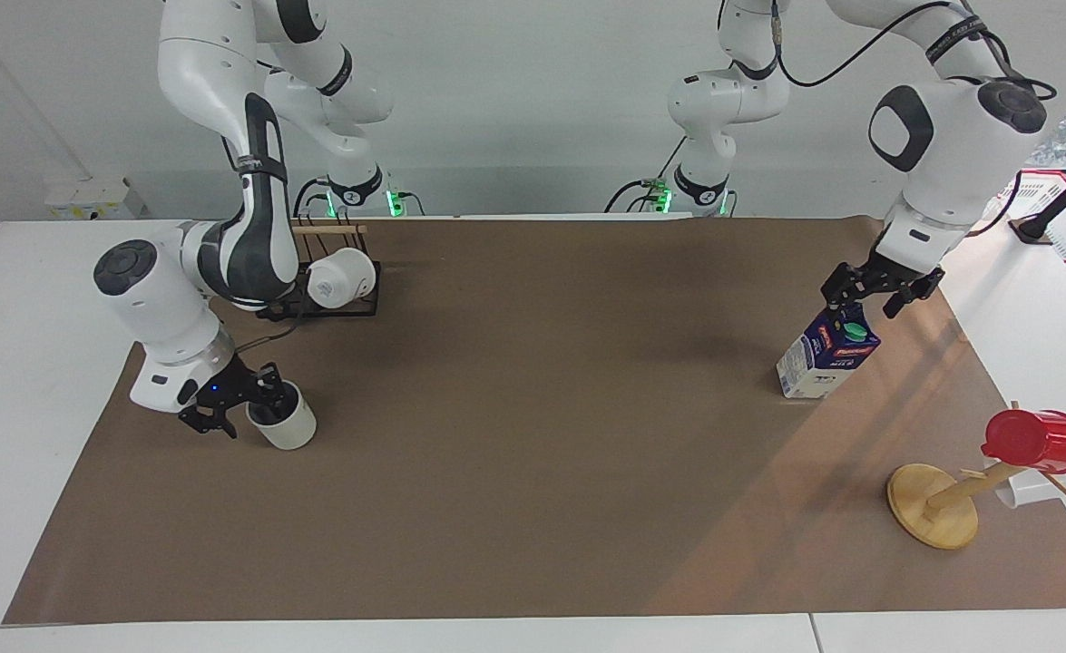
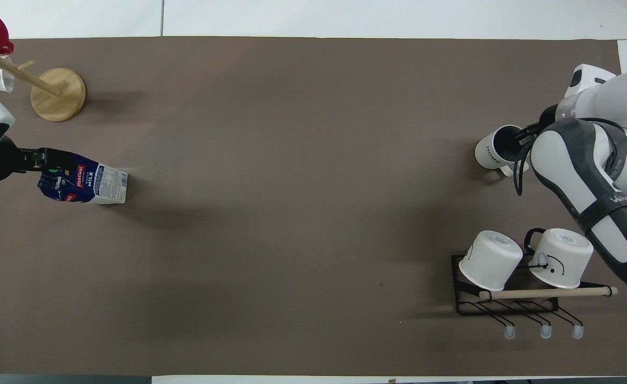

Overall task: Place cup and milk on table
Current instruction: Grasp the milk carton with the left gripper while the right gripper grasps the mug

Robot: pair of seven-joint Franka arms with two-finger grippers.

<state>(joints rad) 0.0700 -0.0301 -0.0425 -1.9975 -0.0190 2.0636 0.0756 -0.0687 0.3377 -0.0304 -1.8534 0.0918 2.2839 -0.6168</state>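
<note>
The off-white cup stands upright on the brown paper of the table, toward the right arm's end; it also shows in the overhead view. My right gripper is down at the cup's rim, open, with one finger at the cup's mouth and the other outside it. The milk stands upright toward the left arm's end, also in the overhead view. My left gripper is open just over the carton's blue gabled top, fingers to either side of it.
A black rack with two white mugs stands nearer to the robots than the cup. A wooden mug tree carrying a red cup stands farther from the robots than the milk.
</note>
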